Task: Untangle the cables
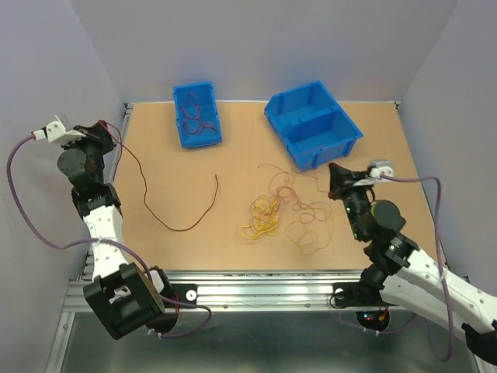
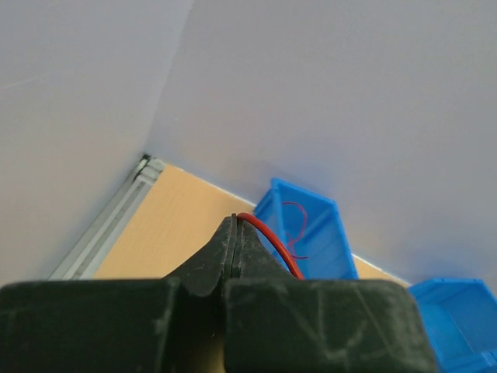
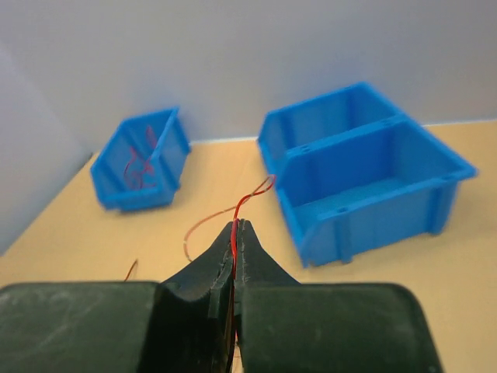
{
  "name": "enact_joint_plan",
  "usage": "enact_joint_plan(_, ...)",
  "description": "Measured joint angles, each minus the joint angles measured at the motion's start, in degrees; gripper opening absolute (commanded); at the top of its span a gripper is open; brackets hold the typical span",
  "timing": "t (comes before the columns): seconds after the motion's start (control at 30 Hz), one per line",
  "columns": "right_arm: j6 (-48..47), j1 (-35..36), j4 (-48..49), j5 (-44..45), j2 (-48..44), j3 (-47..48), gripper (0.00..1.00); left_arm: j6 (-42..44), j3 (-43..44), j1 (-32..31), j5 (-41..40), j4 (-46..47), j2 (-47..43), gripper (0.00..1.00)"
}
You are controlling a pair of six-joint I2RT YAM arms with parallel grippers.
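Note:
A tangle of thin dark red and orange cables [image 1: 299, 211] with a yellow clump [image 1: 262, 218] lies on the table right of centre. One long dark red cable [image 1: 167, 224] lies apart on the left, and its end rises to my left gripper [image 1: 109, 139], which is shut on it. In the left wrist view the cable [image 2: 273, 242] comes out of the closed tips [image 2: 234, 219]. My right gripper [image 1: 335, 174] is shut on a red strand from the tangle. That strand [image 3: 250, 196] runs between the closed tips [image 3: 236, 225] and loops forward.
A small blue bin [image 1: 193, 87] at the back holds several dark red cables; it also shows in the left wrist view [image 2: 338, 241] and the right wrist view [image 3: 136, 194]. A large two-compartment blue bin [image 1: 330, 151] stands at back right, also in the right wrist view [image 3: 373, 221]. Grey walls enclose the table.

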Motion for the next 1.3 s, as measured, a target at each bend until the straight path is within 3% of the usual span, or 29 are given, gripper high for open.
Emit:
enact_joint_plan(0.23,-0.7,0.0,4.7,-19.6,24.3,9.7,0.01,5.9,-1.9,-8.1,-0.5,4.4,-7.9,0.0)
enact_joint_plan(0.53,-0.5,0.0,13.6,-36.3,53.4,28.5,0.01,11.9,-3.1,-13.8,-1.2,5.3,-7.2,0.0)
enact_joint_plan(0.8,0.3,0.0,22.5,-40.9,72.3,44.0,0.01,13.4,-4.2,-14.2,-2.6,5.4,-5.2,0.0)
enact_joint_plan(1.13,1.2,-1.6,31.8,-42.7,102.1,79.0,0.02,14.4,-4.3,-14.5,-2.9,5.8,-4.0,0.0)
enact_joint_plan(1.17,1.7,-2.0,32.4,-41.8,105.9,84.0,0.04,14.4,-4.3,-14.5,-2.9,5.8,-4.0,0.0)
enact_joint_plan(1.23,3.6,-3.0,33.9,-40.7,111.9,92.1,0.23,14.5,-4.3,-14.5,-2.9,5.9,-4.0,0.0)
enact_joint_plan(1.27,4.4,-3.5,34.6,-40.3,114.2,95.2,0.4,14.5,-4.3,-14.5,-2.8,5.9,-4.0,0.0)
enact_joint_plan(1.3,6.0,-4.5,35.3,-39.9,117.3,98.4,0.72,14.6,-4.3,-14.6,-2.9,5.9,-4.0,0.0)
